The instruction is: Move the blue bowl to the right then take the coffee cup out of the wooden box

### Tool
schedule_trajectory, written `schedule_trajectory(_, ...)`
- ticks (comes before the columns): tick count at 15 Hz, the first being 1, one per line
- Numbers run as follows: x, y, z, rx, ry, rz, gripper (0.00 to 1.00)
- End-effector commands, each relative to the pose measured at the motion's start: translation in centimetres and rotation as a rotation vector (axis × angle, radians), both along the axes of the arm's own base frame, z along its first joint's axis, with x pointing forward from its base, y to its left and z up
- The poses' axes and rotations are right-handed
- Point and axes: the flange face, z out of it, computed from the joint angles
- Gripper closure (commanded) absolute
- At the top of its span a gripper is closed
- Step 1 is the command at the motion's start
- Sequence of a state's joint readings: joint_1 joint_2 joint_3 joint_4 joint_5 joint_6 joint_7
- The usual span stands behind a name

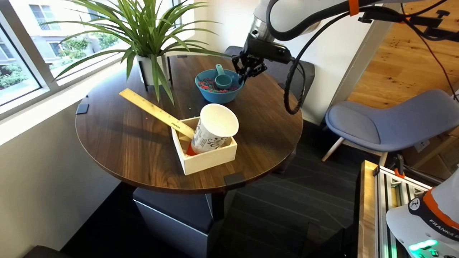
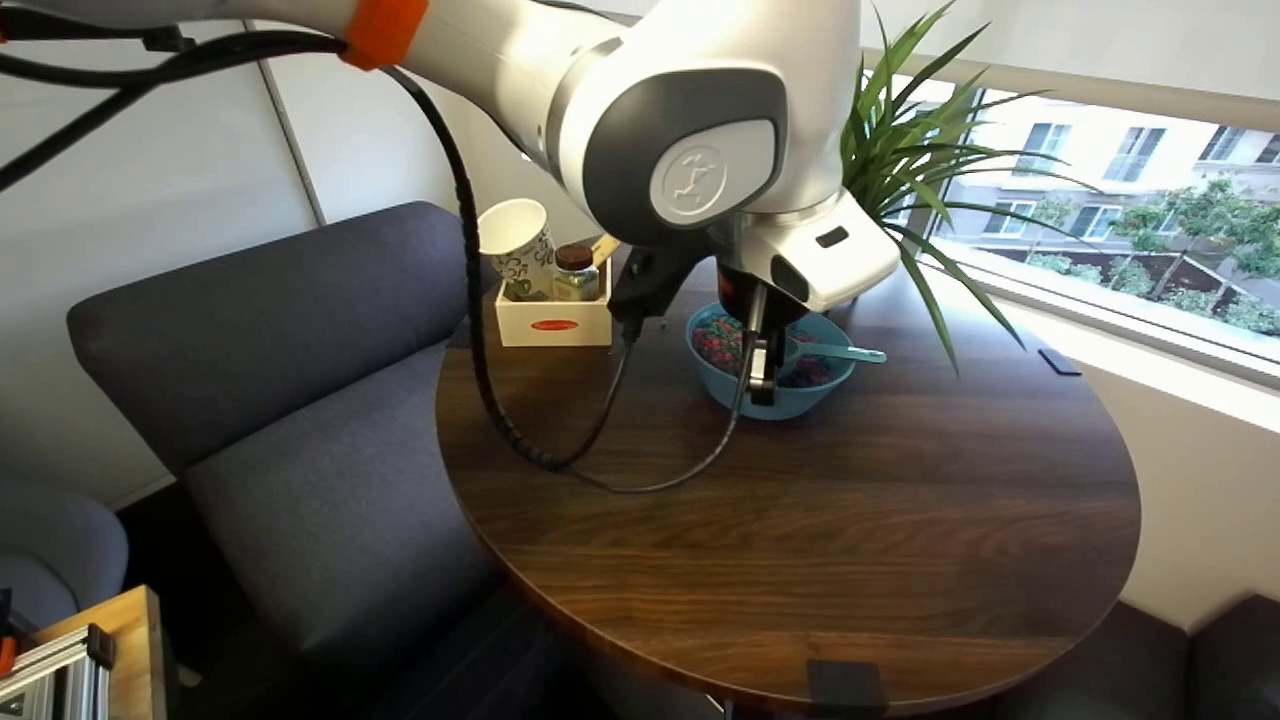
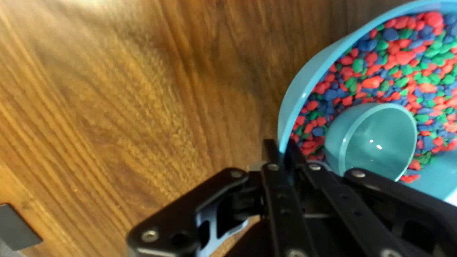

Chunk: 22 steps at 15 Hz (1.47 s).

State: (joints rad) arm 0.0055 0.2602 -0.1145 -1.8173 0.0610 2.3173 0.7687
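The blue bowl stands on the round table with red, green and blue bits inside; it also shows in an exterior view and the wrist view. My gripper is shut on the bowl's rim, one finger inside and one outside. In the exterior views the gripper is at the bowl's edge, and the arm partly covers the bowl. The white patterned coffee cup leans tilted in the wooden box. Both the cup and box show apart from the bowl.
A teal scoop lies in the bowl. A wooden ruler sticks out of the box. A brown-lidded jar stands beside the cup in the box. A potted plant stands near the window. A cable hangs below the arm.
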Motion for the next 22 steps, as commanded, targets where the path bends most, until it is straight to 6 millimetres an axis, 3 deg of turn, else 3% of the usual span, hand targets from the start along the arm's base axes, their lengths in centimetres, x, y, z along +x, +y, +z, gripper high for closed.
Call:
schedule_trajectory(1,-2.1,-4.8,-0.6,-0.049,0.024,-0.111,0.98)
schedule_trajectory(6,-7.2,-10.1,1.2,-0.010,0.064,-0.196,0.98)
schedule_trajectory(9,-9.9,-11.4,1.3,0.018,0.097,-0.224,0.98)
schedule_trajectory(14,-12.2,-8.7,1.8,0.061,0.093,-0.165,0.98)
schedule_trajectory(19,-12.1,-5.3,1.9,0.054,0.049,-0.121,0.98)
schedule_trajectory(22,-11.8,-4.1,0.8,0.043,0.063,-0.099,0.98)
